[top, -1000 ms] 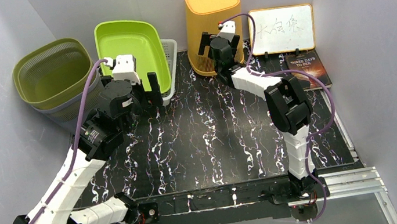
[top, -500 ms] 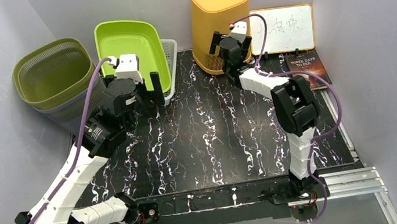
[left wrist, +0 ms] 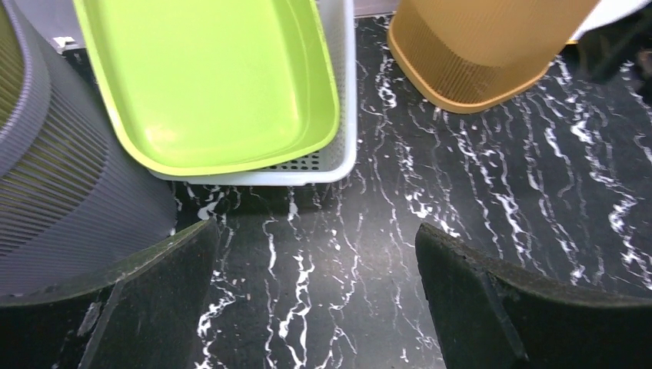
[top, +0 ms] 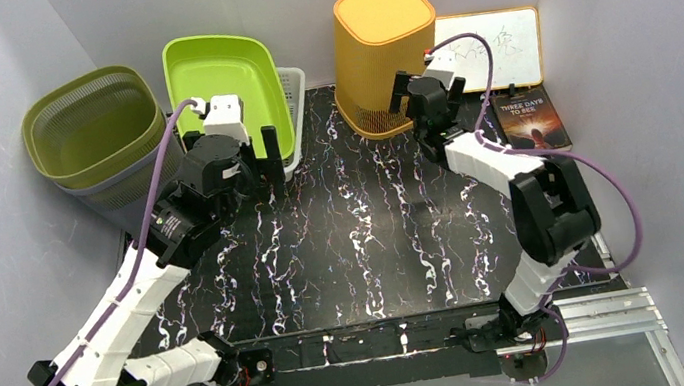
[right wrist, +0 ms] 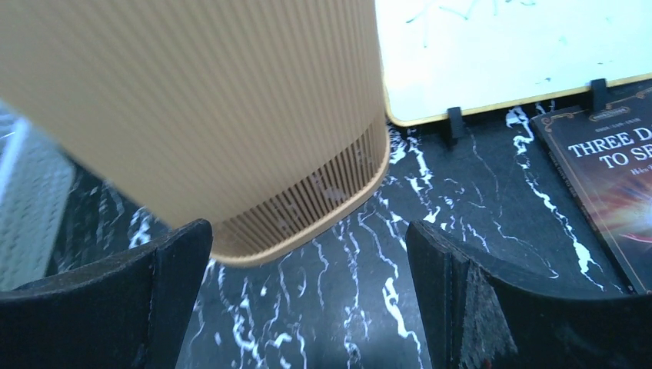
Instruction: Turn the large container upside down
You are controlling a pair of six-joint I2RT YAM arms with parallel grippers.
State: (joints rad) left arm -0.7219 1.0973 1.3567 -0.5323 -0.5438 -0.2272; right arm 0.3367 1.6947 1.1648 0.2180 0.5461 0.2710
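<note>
The large orange ribbed container stands at the back of the table with its closed base up and its slotted rim on the black marble surface. It also shows in the right wrist view and the left wrist view. My right gripper is open and empty, just in front of and to the right of the container's lower edge, apart from it. My left gripper is open and empty above the table, in front of the lime green tray.
The green tray leans in a white slotted basket. Stacked olive and grey round baskets sit at the back left. A whiteboard and a book lie at the back right.
My right arm has swung to the right, moving the gripper from the container's front to its right front corner. The container has shifted slightly right. The left arm has barely moved.
</note>
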